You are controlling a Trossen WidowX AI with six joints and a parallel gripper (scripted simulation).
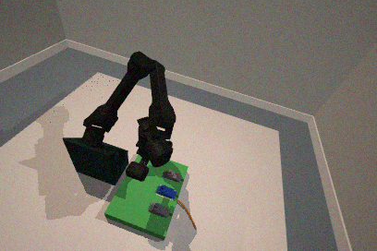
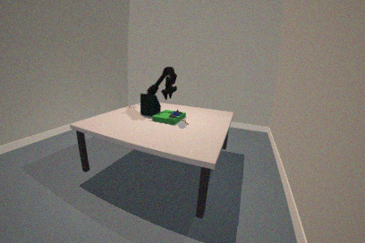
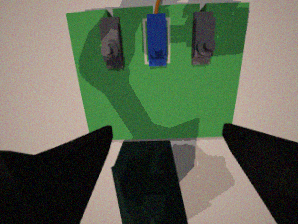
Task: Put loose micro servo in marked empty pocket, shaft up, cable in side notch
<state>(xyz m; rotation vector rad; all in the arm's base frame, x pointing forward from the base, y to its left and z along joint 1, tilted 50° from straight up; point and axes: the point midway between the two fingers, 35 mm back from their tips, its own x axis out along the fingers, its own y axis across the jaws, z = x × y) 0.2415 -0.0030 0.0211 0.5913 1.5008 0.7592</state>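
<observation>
The blue micro servo (image 1: 165,192) (image 2: 175,113) (image 3: 157,35) sits inside the pale marked outline (image 3: 145,42) on the green deck (image 1: 125,204) (image 2: 162,119) (image 3: 175,100), between two grey servos. It looks level and in line with them. In the wrist view its shaft end faces up, towards the near side. Its orange cable (image 1: 188,210) (image 3: 157,6) leaves over the deck's far edge; the notch is too small to make out. Whether both ears lie flat cannot be told. My gripper (image 2: 168,97) (image 3: 167,130) is wide open and empty, raised above the deck and back towards the arm's base.
Grey servos (image 1: 160,209) (image 1: 172,175) (image 3: 111,42) (image 3: 203,37) stand on either side of the blue one. The dark base block (image 1: 97,160) (image 2: 149,104) (image 3: 147,185) stands beside the deck's near edge. The cable's free end reaches out over the pale table (image 1: 231,176) (image 2: 134,128).
</observation>
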